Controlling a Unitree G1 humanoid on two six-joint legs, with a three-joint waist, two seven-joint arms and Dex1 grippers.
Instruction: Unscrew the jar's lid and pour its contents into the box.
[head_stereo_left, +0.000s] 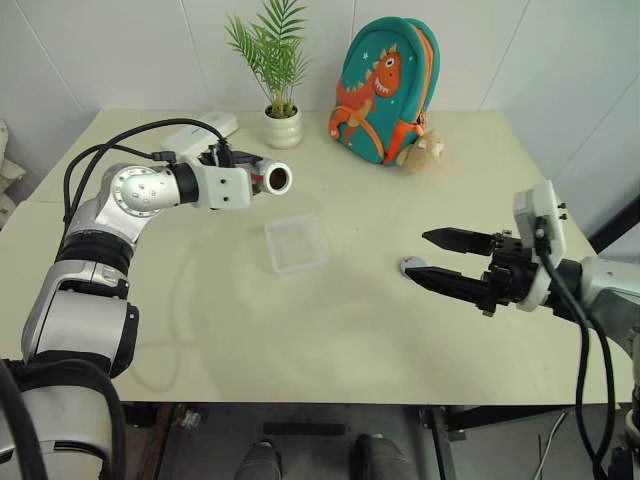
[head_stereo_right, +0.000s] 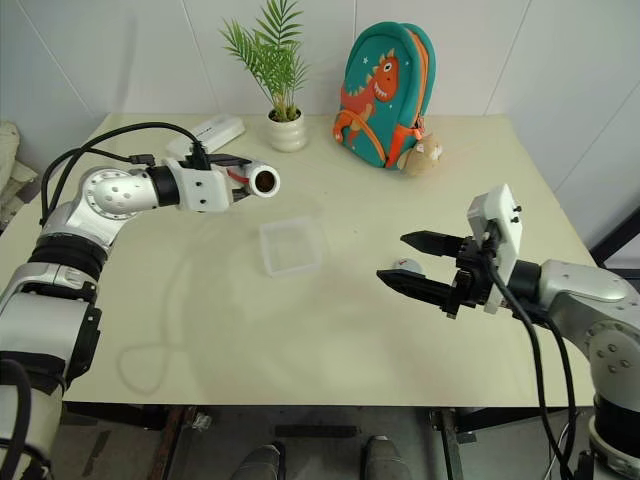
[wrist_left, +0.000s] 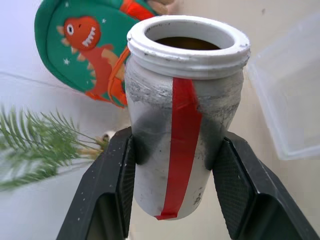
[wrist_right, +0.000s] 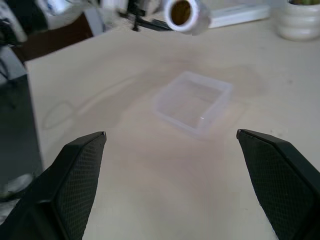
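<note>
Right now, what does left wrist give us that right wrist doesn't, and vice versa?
Left wrist: the left gripper clamped on the jar, its red stripe running down the side, dark contents just inside the open mouth; also the dinosaur backpack and the plant's fronds.

Right wrist: the right gripper wide open with nothing between its fingers, the whole box sitting empty on the table, the white pot and a white case.

Both: the lidless jar and the box.
</note>
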